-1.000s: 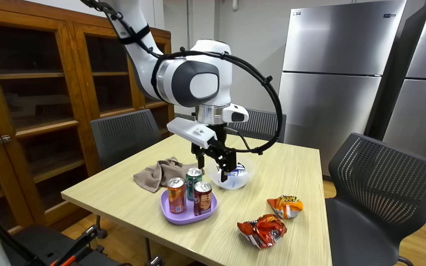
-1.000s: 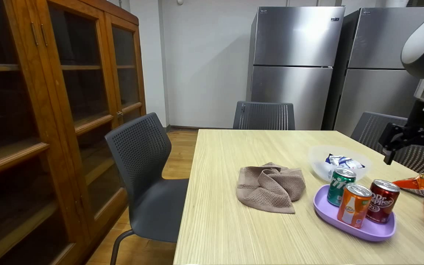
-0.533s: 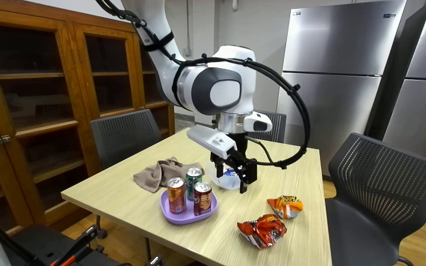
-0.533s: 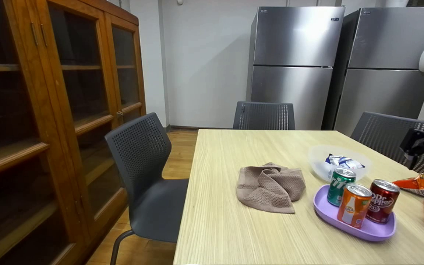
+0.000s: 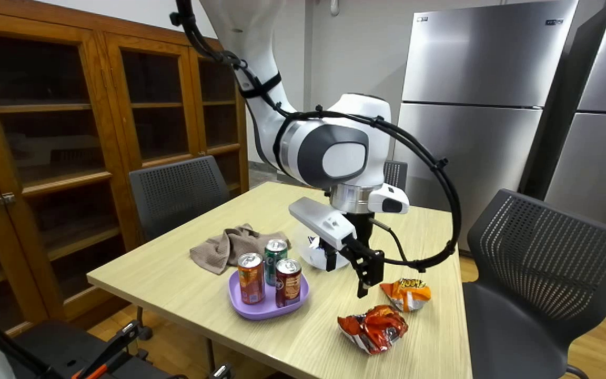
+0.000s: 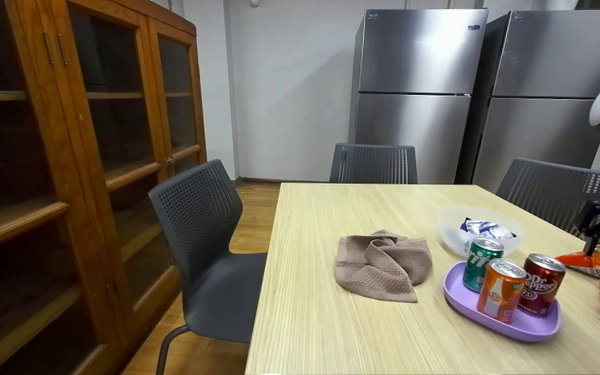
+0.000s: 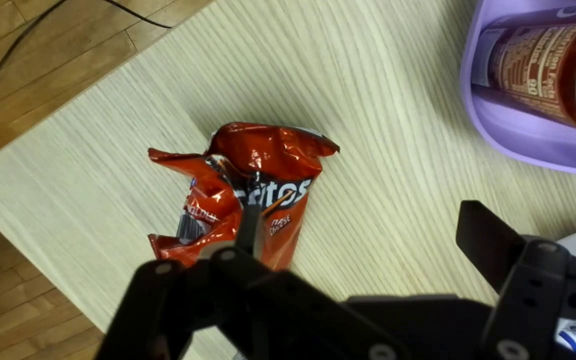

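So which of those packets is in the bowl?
The blue-and-white packet, inside the translucent bowl; the red packet and the orange packet lie on the table instead.

One Sprite can [image 6: 481,265], one Dr Pepper can [image 6: 541,287] and one orange soda can [image 6: 500,296]: three in all. One red Doritos bag [image 7: 285,190], one orange snack bag [image 5: 408,295] and one blue-and-white packet [image 6: 486,229] make another three. There is one purple tray [image 5: 265,314], one translucent bowl [image 6: 451,235], one brown towel [image 6: 383,268] and one light-wood table [image 6: 326,333]. Three grey perforated-back chairs [image 6: 196,213] show in both exterior views, as do two stainless-steel refrigerators [image 6: 417,109] and one glass-fronted wooden cabinet [image 6: 78,156]. One robot arm [image 5: 329,150] bears one gripper [image 7: 362,221], which has two fingers [image 7: 489,245].
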Robot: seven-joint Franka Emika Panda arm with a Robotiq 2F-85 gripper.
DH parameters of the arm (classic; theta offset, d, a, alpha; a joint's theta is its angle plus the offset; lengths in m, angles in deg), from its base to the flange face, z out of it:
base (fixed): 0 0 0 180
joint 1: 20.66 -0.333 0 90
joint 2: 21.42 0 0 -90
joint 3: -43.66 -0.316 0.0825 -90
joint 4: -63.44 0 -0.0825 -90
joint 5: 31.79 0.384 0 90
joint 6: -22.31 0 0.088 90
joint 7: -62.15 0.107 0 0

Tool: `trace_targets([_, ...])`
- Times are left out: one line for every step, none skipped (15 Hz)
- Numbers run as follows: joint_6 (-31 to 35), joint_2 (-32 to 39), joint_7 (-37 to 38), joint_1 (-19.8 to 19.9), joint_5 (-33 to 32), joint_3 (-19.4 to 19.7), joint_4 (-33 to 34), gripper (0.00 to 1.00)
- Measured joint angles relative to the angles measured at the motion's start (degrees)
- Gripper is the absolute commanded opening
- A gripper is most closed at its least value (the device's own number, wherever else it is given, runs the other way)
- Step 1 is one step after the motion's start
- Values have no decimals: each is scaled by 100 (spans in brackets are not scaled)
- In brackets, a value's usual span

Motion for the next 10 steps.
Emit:
trace_targets([0,133,-25,44,83,-22,88,100])
trace_targets([0,268,-52,105,165,-61,182,100])
trace_targets([0,390,-76,162,241,-103,269,100])
trace_targets([0,509,-109,226,317,-149,359,100])
trace_targets([0,617,-136,289,375,-193,443,100])
trace_targets([0,715,-147,350,411,-231,522,100])
trace_targets([0,802,-152,403,433,-261,597,100])
trace_targets([0,878,-152,451,448,-291,664,100])
trace_targets([0,945,-152,488,451,-307,728,100])
trace_targets([0,1007,-152,518,452,-320,789,100])
